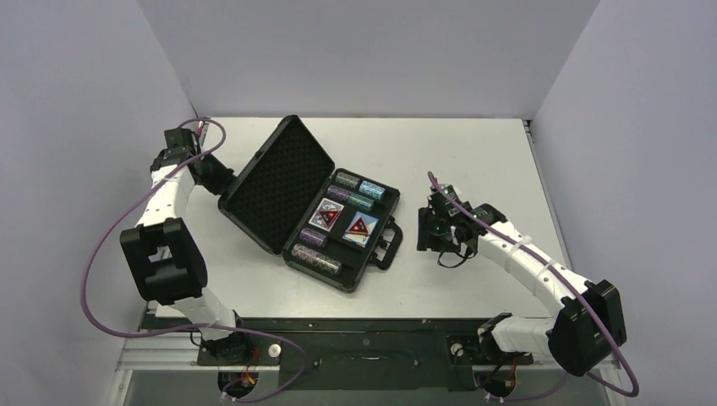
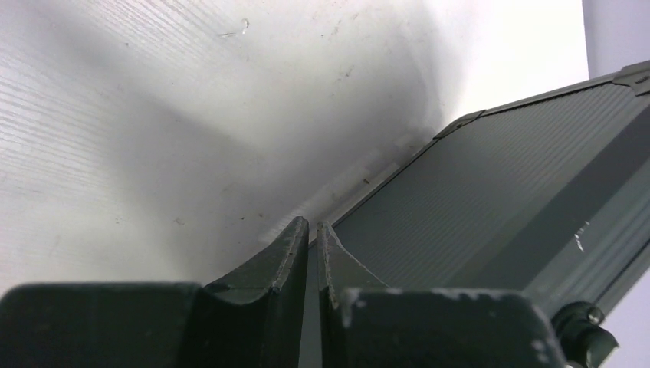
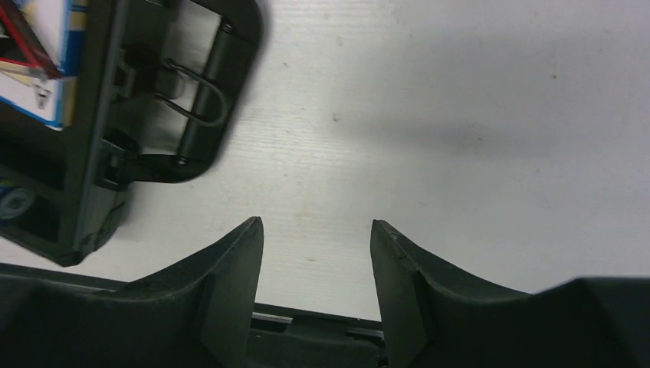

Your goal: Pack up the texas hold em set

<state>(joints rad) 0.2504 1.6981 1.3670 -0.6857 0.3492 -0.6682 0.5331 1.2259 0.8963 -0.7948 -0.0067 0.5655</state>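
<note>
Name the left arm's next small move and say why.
Probably tip the lid up toward the base. The lid lies open, chip rolls and card decks fill the base's foam slots, and the shut left pincer sits high beside the lid's outer face. The right pincer stands open near the handle, holding nothing.

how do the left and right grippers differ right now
The left gripper is shut; the right gripper is open. The left gripper sits behind the case's raised lid, while the right gripper faces bare table beside the case's handle. Both hold nothing.
</note>
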